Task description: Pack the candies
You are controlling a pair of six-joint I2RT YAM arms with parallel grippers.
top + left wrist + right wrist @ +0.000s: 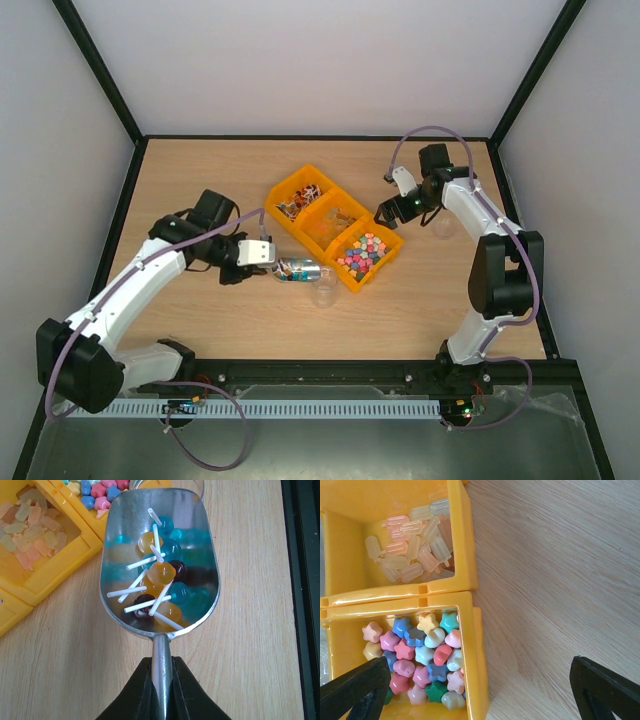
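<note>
My left gripper [161, 680] is shut on the handle of a silver scoop [125, 525], seen from above as the scoop [298, 270]. It holds lollipop candies [161, 572]: orange, blue and dark balls on white sticks. The scoop's front lip is at the rim of a clear cup [323, 292]. Star-shaped candies [420, 660] in pink, blue, yellow and green fill the nearest yellow bin [472, 645]. Pale popsicle-shaped candies [412, 550] lie in the middle bin [462, 540]. My right gripper [477, 672] hangs open over the star candy bin's right wall, holding nothing; from above the right gripper [390, 212] is just right of the bins.
Three yellow bins [333, 222] sit in a diagonal row mid-table; the far bin [297, 197] holds dark and mixed wrapped pieces. A second clear cup [440, 225] stands under the right arm. Black frame posts and white walls bound the wooden table [200, 190].
</note>
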